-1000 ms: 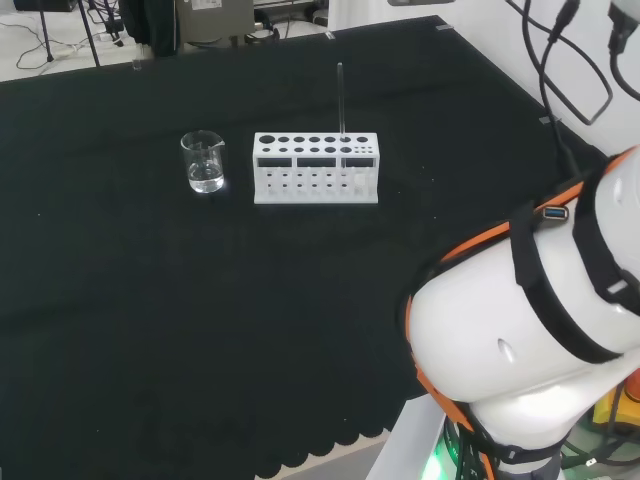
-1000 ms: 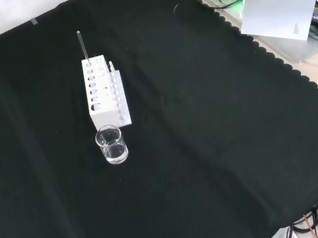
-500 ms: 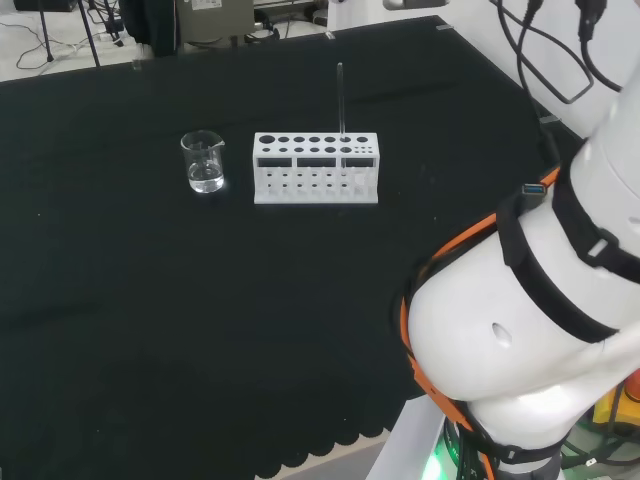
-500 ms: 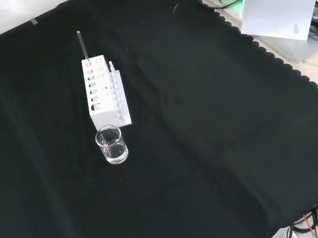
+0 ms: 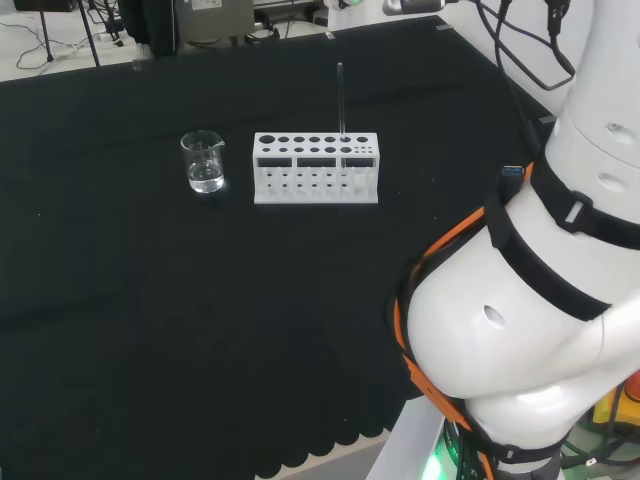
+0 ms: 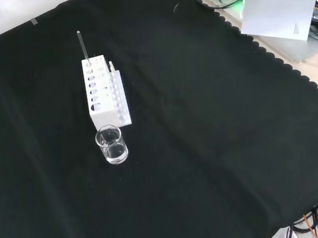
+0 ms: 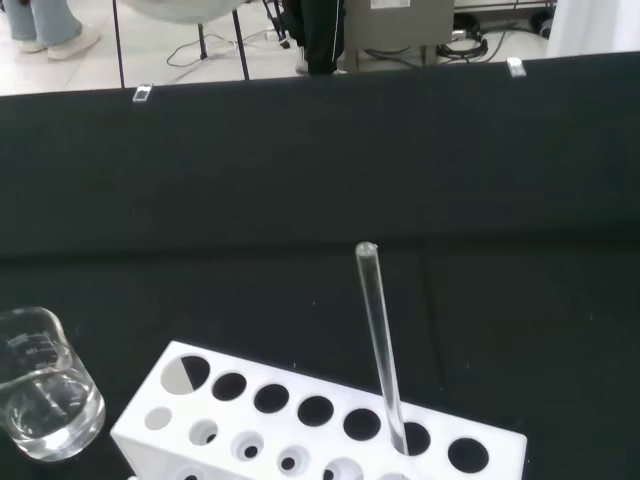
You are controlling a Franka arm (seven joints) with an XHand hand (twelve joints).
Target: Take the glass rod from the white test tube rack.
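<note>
Black cloth (image 6: 211, 147) covers the bench, scalloped along its edge in the front view. Pale floor (image 5: 50, 45) beyond the far edge in the head view, with dark stand legs (image 7: 220, 40) and trailing cables (image 5: 100, 15). White sheet (image 6: 278, 12) off the cloth's corner.

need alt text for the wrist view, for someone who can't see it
A clear glass rod stands nearly upright in a hole of a white test tube rack on black cloth, seen close from above. Beside the rack stands a small glass beaker with a little clear liquid in it.
</note>
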